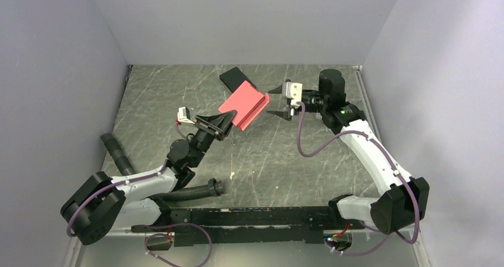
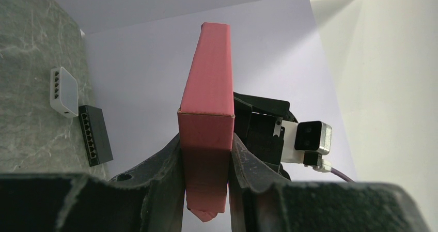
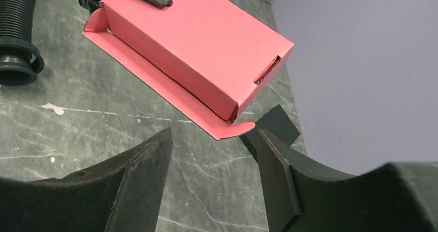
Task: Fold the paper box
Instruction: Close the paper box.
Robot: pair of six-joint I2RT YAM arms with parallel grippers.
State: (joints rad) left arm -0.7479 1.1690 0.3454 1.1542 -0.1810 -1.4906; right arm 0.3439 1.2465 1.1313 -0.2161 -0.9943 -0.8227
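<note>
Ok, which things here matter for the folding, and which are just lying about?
In the job: paper box, pinched by left fingers; right fingers, open beside it.
Lying about: black box; hose.

Black-and-white left arm (image 1: 136, 187), matching right arm (image 1: 371, 151), purple cables (image 1: 298, 136), black tapered tool fingers (image 3: 139, 190)

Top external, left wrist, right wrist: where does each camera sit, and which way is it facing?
Top external: high behind the bases, looking down on the table; left arm and right arm show, left gripper and right gripper included.
Left wrist: looks along its own fingers, clamped on the paper box, toward the right gripper.
Right wrist: looks down past its own open fingers at the box's open flap.
Shared: all three see the paper box.
</note>
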